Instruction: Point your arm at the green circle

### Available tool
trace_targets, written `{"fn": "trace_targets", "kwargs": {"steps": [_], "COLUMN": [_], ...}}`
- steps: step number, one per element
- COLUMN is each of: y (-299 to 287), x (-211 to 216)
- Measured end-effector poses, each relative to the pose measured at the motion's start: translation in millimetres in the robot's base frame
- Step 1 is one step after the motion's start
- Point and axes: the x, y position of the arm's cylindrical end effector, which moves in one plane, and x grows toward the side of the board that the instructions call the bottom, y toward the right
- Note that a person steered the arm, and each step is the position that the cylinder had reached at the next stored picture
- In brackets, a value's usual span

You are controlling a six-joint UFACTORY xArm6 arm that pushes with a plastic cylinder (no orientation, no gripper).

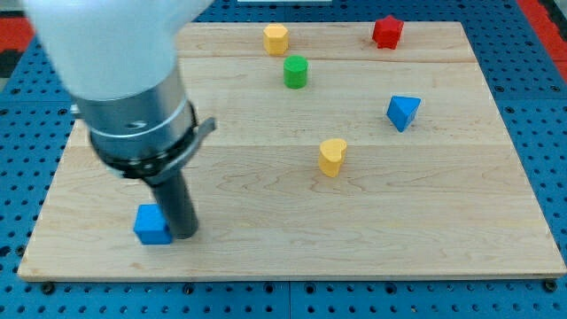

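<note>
The green circle (295, 72) stands near the view's top, a little right of centre. My tip (183, 234) rests on the board at the view's lower left, far from the green circle. It touches or nearly touches the right side of a blue cube (152, 224). The arm's big grey and white body hides the board's upper left part.
A yellow hexagon-like block (275, 38) sits just above the green circle. A red star (387, 32) is at the top right. A blue triangle-like block (403, 112) is at the right. A yellow heart-like block (332, 157) lies near the centre. The wooden board (425, 239) sits on a blue pegboard.
</note>
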Motion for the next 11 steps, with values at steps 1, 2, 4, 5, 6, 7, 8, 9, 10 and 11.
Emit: {"fn": "trace_targets", "kwargs": {"steps": [1,2,4,5,6,7,8,9,10,11], "y": [-23,-46,-50,-37,-18,0,27,43,72,117], "x": [5,4,0,-31,-51,-93,-137,-198,-250,-275]}}
